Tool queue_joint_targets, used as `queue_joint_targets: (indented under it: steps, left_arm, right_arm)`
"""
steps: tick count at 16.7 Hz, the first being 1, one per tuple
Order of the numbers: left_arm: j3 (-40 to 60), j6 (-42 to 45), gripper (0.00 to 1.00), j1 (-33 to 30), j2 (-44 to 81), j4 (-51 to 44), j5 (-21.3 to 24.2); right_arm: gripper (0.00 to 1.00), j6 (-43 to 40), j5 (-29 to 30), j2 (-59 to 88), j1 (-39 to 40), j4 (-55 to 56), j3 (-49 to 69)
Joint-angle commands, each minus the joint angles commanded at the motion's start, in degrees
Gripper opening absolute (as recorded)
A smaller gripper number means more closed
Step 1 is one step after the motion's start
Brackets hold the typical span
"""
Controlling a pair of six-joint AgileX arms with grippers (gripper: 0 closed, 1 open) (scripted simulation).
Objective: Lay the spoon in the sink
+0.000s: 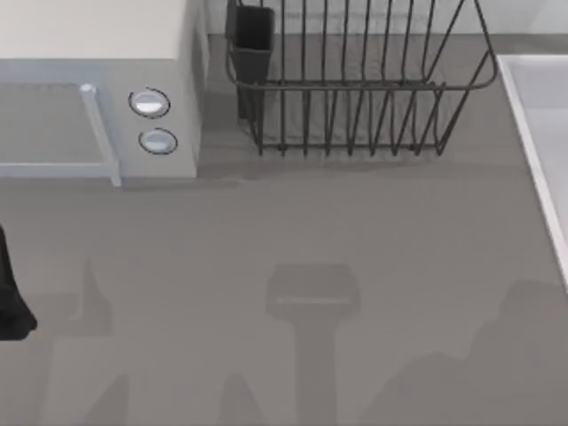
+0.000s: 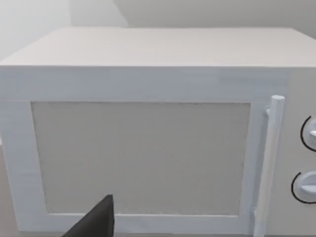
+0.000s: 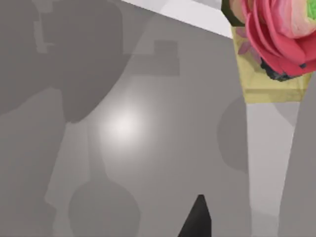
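A flower (image 3: 276, 42), pink-red on a yellowish base, sits ahead of the right end effector (image 3: 197, 222). The sink (image 1: 532, 124) hugs the worktop's right edge, so the right arm looks nearer, with bare worktop between. The left end effector (image 2: 96, 222) faces the microwave (image 2: 148, 148). Can't tell whether either is open or closed.

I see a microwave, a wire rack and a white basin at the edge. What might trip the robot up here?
1. A flower, red and yellowish, appears in the right wrist view partly cut off at the frame's edge, so its place could be misjudged.
2. The sink sits at the table's far right, beside the dish rack; a carried spoon might snag its wires.
3. The left arm waits at the table's left edge facing the microwave; a careless move could bump its door.
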Motion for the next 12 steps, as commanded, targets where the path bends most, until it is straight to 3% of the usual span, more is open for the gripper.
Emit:
queue_joint_targets:
  steps: [12]
  left_arm:
    - [0.00,0.00,1.00,0.00,0.00,0.00,0.00]
  right_arm:
    - [0.00,13.37,0.06,49.37,13.26,-21.33,72.20]
